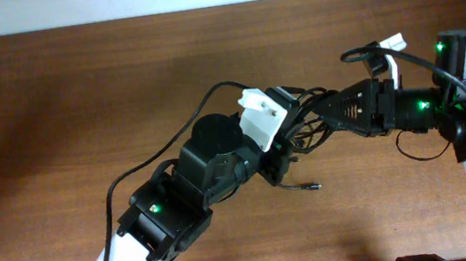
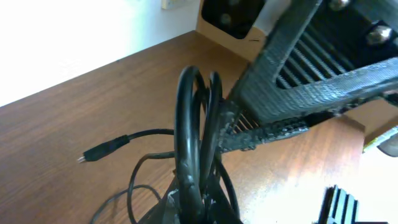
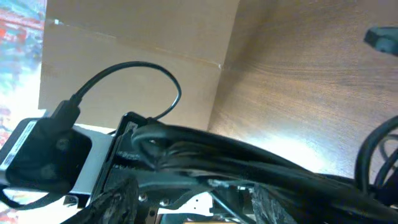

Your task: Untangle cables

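The left gripper [image 1: 285, 153] clamps thin black looped cables [image 2: 188, 124]. The right gripper [image 1: 318, 109], at its two o'clock, touches them; whether it is wide or narrow is unclear.

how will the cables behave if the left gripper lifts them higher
Probably floppy: the cables curl in tight loops out of the shut left gripper, so loose lengths would likely sag. Likely light, being thin cords. A free plug end reaches out over the table and may drag or swing.
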